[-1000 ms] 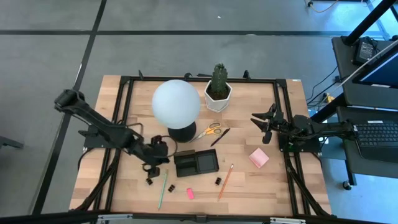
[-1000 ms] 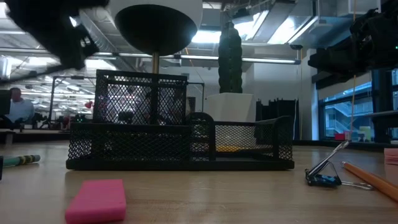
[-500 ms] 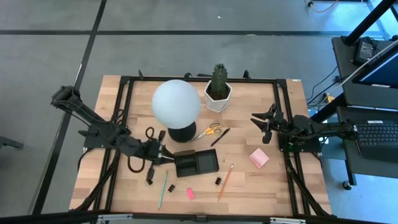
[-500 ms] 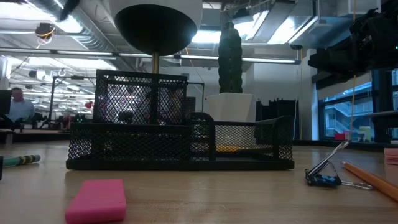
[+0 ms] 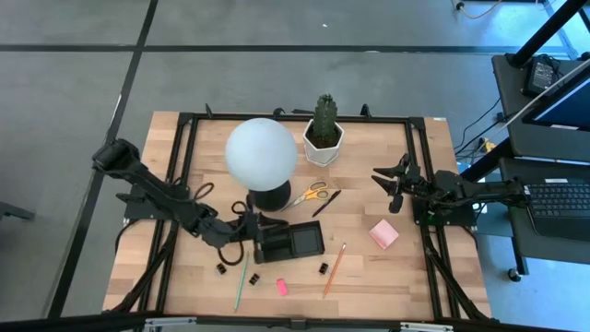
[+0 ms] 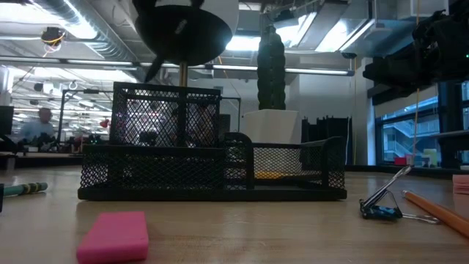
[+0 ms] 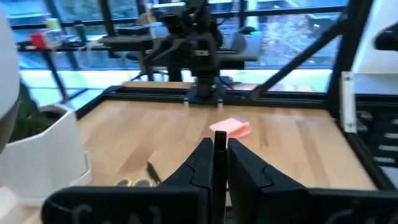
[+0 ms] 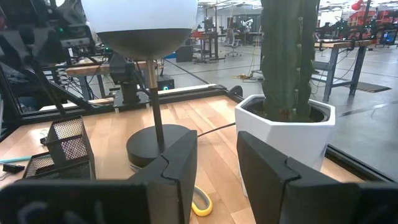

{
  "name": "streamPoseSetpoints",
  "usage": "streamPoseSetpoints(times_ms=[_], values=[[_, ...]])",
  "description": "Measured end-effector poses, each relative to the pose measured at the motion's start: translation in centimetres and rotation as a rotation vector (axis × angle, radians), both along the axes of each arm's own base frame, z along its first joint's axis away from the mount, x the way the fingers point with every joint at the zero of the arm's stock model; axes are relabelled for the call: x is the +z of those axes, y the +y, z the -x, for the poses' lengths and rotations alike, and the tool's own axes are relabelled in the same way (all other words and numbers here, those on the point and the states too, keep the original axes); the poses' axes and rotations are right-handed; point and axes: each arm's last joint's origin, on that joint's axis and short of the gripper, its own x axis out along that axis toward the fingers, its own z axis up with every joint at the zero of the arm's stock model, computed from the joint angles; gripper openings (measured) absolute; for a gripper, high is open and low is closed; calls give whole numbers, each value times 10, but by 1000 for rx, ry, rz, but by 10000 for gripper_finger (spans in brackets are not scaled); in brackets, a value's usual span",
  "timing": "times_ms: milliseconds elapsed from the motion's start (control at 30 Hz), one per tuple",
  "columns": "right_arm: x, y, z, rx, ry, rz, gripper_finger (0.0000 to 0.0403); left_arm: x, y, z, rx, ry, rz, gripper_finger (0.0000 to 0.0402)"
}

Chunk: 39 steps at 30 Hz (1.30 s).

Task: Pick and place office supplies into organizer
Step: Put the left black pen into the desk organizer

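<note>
Bench unchanged; left gripper (image 5: 251,229) had moved to the organizer's (image 5: 297,243) left end, fingers (image 7: 205,163) clamped on a pen (image 7: 219,163); right gripper (image 5: 391,187) stayed, fingers apart.

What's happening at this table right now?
The left gripper is at the left end of the black mesh organizer, fingers pressed together on what looks like a thin dark pen. The right gripper waits open near the table's right edge. The scissors, pink sticky-note pad, pink eraser, green pencil and orange pencil lie loose on the table.
</note>
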Motion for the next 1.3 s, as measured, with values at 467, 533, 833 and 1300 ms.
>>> streamPoseSetpoints(times_ms=[467,533,833,1300], values=[[0,0,0,0,-1,-2,119,-55,-8,-17,135,86,51,19],[0,0,0,0,0,-3,119,-62,-8,-18,144,102,56,19],[0,0,0,0,-1,-3,119,-79,-9,-20,168,141,61,25],[0,0,0,0,-1,-1,119,-81,-4,-23,141,170,69,76]])
